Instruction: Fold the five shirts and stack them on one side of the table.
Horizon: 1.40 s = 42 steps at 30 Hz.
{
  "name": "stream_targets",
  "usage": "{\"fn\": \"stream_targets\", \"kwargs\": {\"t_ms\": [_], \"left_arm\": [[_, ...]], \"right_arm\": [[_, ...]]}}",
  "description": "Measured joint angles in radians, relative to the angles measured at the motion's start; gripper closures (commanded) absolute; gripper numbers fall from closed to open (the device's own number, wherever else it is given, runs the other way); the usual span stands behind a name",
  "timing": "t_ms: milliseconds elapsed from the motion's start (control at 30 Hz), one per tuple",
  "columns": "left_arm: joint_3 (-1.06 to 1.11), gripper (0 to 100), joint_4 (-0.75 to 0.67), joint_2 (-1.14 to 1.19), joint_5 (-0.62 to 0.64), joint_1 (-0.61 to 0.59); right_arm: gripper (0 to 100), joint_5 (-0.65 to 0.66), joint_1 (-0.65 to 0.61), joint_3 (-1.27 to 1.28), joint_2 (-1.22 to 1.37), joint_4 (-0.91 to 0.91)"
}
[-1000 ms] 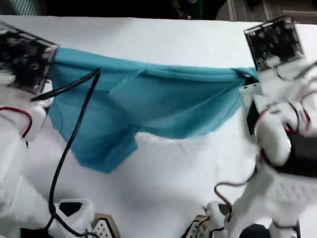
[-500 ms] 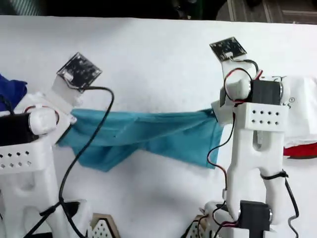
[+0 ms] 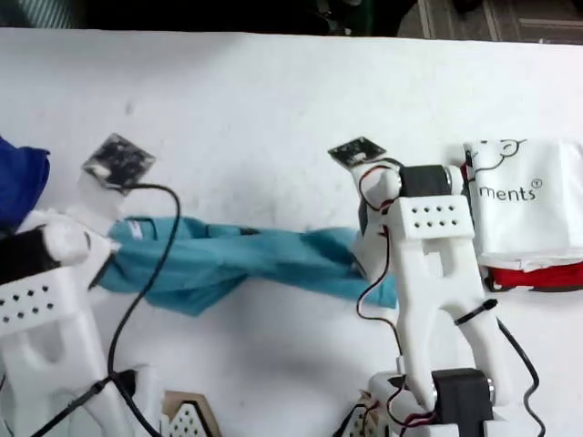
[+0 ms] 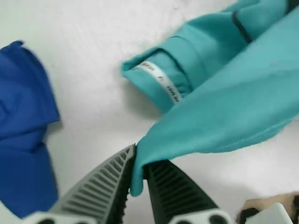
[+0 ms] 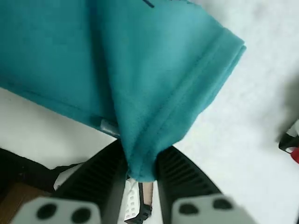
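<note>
Progress: a white shirt [image 3: 524, 214] lies folded on a red shirt [image 3: 533, 275] at the right edge of the tabletop [image 3: 273, 109]. This is judged to be the start of the stack. The blue shirt [image 4: 23, 140] lies crumpled at the left edge and is not yet folded.

The teal shirt [image 3: 246, 259] is in work, strung between the arms across the near half of the tabletop. It is twisted into a narrow band and shows no fold.

The left tool [image 4: 138, 179] is clamped on one edge of the teal shirt. The right tool [image 5: 140, 172] is clamped on a bunched hem at the other end.

Change: a second ago the teal shirt was held spread wide. Both arms have since drawn nearer to each other, and the cloth has slackened and gathered.
</note>
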Motion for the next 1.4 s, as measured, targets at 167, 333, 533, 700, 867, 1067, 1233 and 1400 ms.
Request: {"fn": "stream_targets", "kwargs": {"t_ms": [167,333,533,700,867,1067,1233,1400], "left_arm": [[0.002,98,-0.080,-0.021,0.000,-0.112],[0.002,98,-0.184,-0.021,0.048,-0.193],[0.011,98,-0.230,0.002,0.089,-0.203],[0.055,98,-0.272,0.051,0.089,-0.203],[0.064,98,-0.273,0.058,0.089,-0.203],[0.064,98,-0.273,0.058,0.089,-0.203],[0.064,98,-0.273,0.058,0.089,-0.203],[0.064,98,-0.273,0.058,0.089,-0.203]], "right_arm": [[67.8,0.002,0.002,-0.066,0.000,0.003],[66.4,0.018,-0.025,-0.170,0.000,0.005],[66.5,0.198,-0.147,-0.210,-0.006,0.005],[66.5,0.272,-0.295,-0.215,0.057,0.005],[66.3,0.281,-0.399,-0.245,0.256,-0.017],[66.3,0.290,-0.451,-0.334,0.454,-0.086],[66.4,0.287,-0.450,-0.393,0.598,-0.094],[66.5,0.287,-0.436,-0.433,0.692,-0.094]]}}
